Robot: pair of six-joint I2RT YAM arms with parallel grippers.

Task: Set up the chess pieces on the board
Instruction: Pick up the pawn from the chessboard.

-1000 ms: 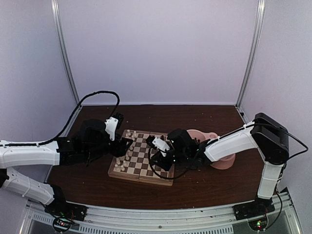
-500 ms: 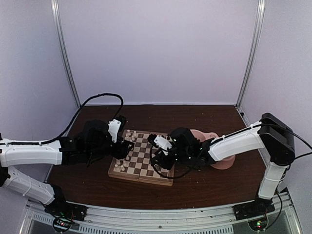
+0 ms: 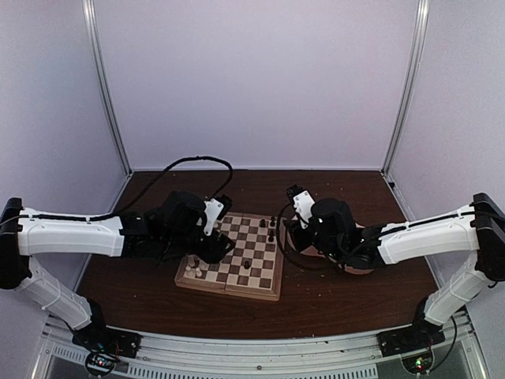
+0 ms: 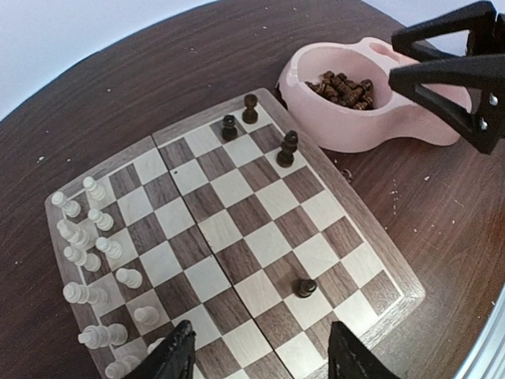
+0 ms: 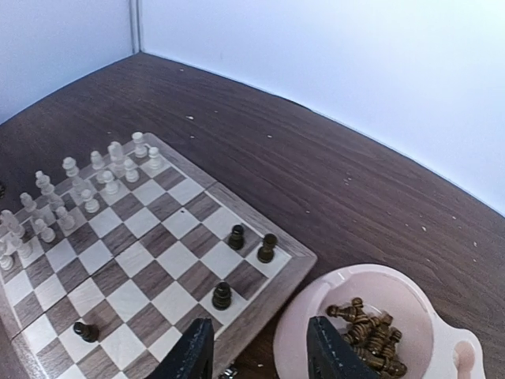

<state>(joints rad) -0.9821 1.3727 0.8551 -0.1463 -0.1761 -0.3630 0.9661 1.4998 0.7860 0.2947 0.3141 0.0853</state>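
The board (image 3: 230, 290) lies in the middle of the table. Cream pieces (image 4: 87, 237) stand along its left side, also seen in the right wrist view (image 5: 79, 189). Three dark pieces (image 4: 249, 108) stand near the far right corner (image 5: 236, 236). One more dark piece (image 4: 305, 287) stands alone near the front right (image 3: 247, 264). My left gripper (image 4: 263, 357) is open and empty above the board, just left of its centre. My right gripper (image 5: 263, 355) is open and empty over the board's right rim, beside the bowl (image 3: 293, 231).
A pink double bowl (image 4: 371, 118) sits on the table right of the board, with several dark pieces (image 5: 367, 335) in one well. My right gripper's black fingers (image 4: 442, 71) hang over it. Purple walls close in the back and both sides.
My right gripper has pulled back from over the board's middle to its right edge; a lone dark piece now shows where it was. My left arm has reached further right over the board.
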